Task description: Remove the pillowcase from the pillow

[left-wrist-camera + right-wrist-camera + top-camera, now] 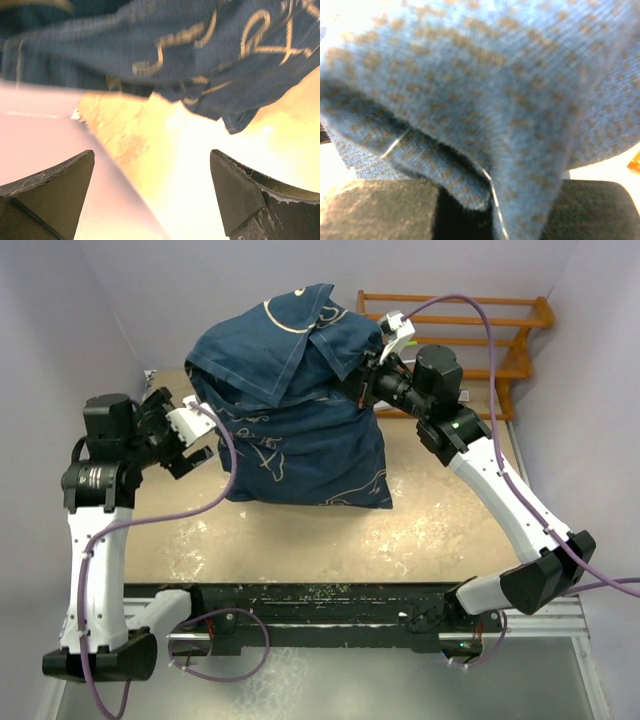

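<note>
The right claw (372,370) is clamped on a fold of the pillowcase (290,410) at its upper right, the brown-dotted lighter blue cloth filling the right wrist view and pinched between the pads. The left claw (190,445) is held with jaws apart, gripping nothing, just beside the lower left flank of the bundle. The pillowcase is raised in a tall heap on the far half of the tabletop (300,540), its bottom edge resting on the surface; the pillow is hidden inside and cannot be seen. By the look of it, the cover is being lifted so the filling can drop free. The step would be best served if the bulk low down were pinned through the cloth while the held fold is drawn steadily upward.
</note>
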Action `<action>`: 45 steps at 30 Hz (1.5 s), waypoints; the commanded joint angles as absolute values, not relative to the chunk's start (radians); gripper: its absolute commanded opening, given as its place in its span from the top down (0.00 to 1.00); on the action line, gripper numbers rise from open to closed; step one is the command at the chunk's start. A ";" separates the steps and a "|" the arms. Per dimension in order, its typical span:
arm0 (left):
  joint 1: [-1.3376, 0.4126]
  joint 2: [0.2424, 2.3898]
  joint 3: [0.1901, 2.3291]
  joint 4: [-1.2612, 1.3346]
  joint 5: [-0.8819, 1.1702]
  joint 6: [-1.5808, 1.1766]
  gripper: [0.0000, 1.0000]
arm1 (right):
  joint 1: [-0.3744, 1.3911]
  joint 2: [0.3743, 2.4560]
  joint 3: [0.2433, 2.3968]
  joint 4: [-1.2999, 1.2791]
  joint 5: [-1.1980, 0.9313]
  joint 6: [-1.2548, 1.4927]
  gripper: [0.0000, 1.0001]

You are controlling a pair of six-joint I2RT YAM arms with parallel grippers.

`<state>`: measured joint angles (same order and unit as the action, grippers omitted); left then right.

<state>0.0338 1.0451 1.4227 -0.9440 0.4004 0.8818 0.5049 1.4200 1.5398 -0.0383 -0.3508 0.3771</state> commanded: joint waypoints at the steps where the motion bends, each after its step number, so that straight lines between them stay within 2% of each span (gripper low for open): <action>1: 0.042 0.995 1.476 -0.938 0.372 0.935 0.01 | 0.513 1.401 1.622 0.015 -0.251 0.348 1.00; 8: 0.042 0.913 1.578 -0.976 0.771 0.997 0.01 | 0.573 1.401 1.634 -0.008 -0.210 0.321 1.00; 11: 0.042 0.968 1.665 -1.036 0.969 1.003 0.01 | 0.629 1.427 1.673 -0.012 -0.209 0.325 1.00; 14: 0.034 1.083 1.755 -1.063 1.015 0.967 0.01 | 0.678 1.467 1.734 -0.026 -0.205 0.351 1.00; 16: -0.002 1.115 1.766 -1.048 0.973 0.976 0.02 | 0.710 1.499 1.787 -0.042 -0.183 0.369 1.00; 21: -0.217 1.098 1.679 -0.905 0.694 1.015 0.02 | 0.755 1.612 1.963 -0.165 -0.084 0.450 1.00; 29: -0.224 0.939 1.365 -0.511 0.549 1.136 0.00 | 0.813 1.698 2.111 -0.239 -0.053 0.505 1.00; 32: -0.224 0.903 1.301 -0.382 0.511 1.166 0.03 | 0.846 1.734 2.167 -0.274 -0.060 0.485 1.00; 45: -0.224 0.921 1.211 -0.218 0.366 1.232 0.18 | 0.893 1.712 2.130 -0.260 -0.115 0.445 1.00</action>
<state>-0.2195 0.9081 1.2446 -0.3489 0.4591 1.1957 0.8825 1.7790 2.1101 -0.3691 -0.0471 0.4347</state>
